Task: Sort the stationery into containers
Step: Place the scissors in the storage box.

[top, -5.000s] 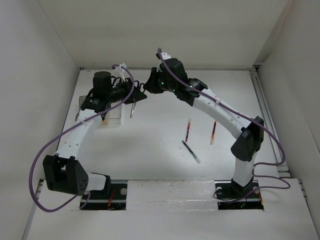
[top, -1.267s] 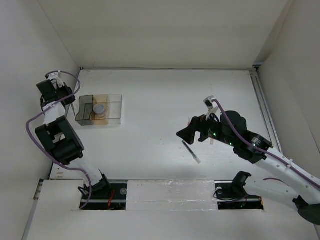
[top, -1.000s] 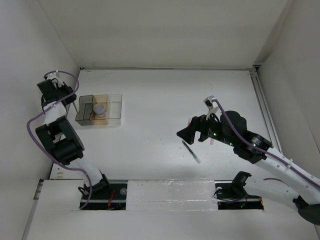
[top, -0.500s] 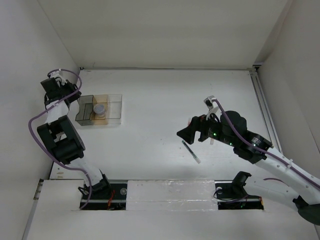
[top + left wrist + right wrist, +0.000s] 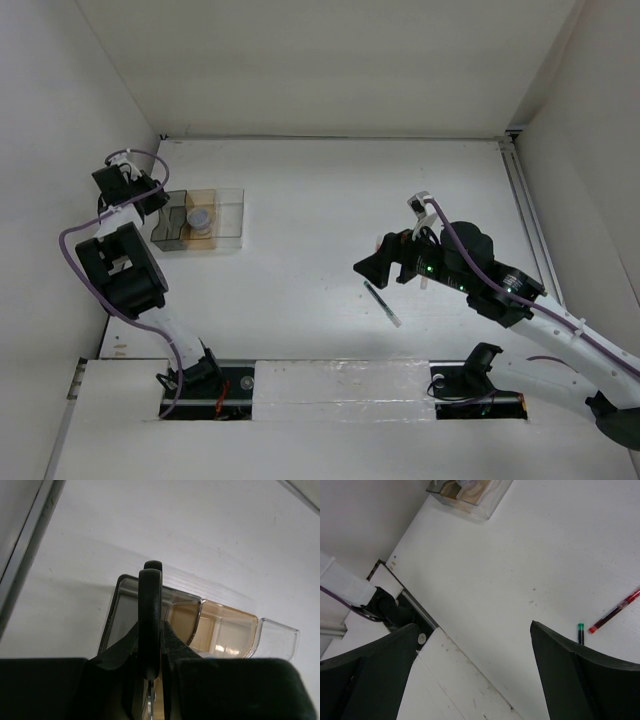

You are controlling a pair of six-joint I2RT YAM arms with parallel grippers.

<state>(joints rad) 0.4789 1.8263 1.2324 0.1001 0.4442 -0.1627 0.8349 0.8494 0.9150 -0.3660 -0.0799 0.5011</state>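
My left gripper (image 5: pixel 151 630) is shut on the black handle of the scissors (image 5: pixel 150 592), which stick up between its jaws. It hovers at the left edge of the smoky dark cup (image 5: pixel 122 617), beside the tan-lined clear tray (image 5: pixel 227 630). In the top view the left gripper (image 5: pixel 150 200) is at the cup (image 5: pixel 168 225), and the greyish roll (image 5: pixel 200 217) sits in the tray (image 5: pixel 228 212). My right gripper (image 5: pixel 370 265) stands open and empty above the black pen (image 5: pixel 381 303). One red pen (image 5: pixel 615 610) and the black pen's end (image 5: pixel 580 632) lie by the right fingers (image 5: pixel 570 670).
White walls close in the table on the left, back and right. A metal rail (image 5: pixel 530 220) runs along the right edge. The arm bases and a raised white ledge (image 5: pixel 340 380) line the near edge. The left arm's purple cable (image 5: pixel 75 245) loops by the left wall.
My left gripper has swung left and down, from the back middle to the cup's edge, still holding the scissors. The right arm has moved from the back middle to above the black pen, and its gripper has opened.
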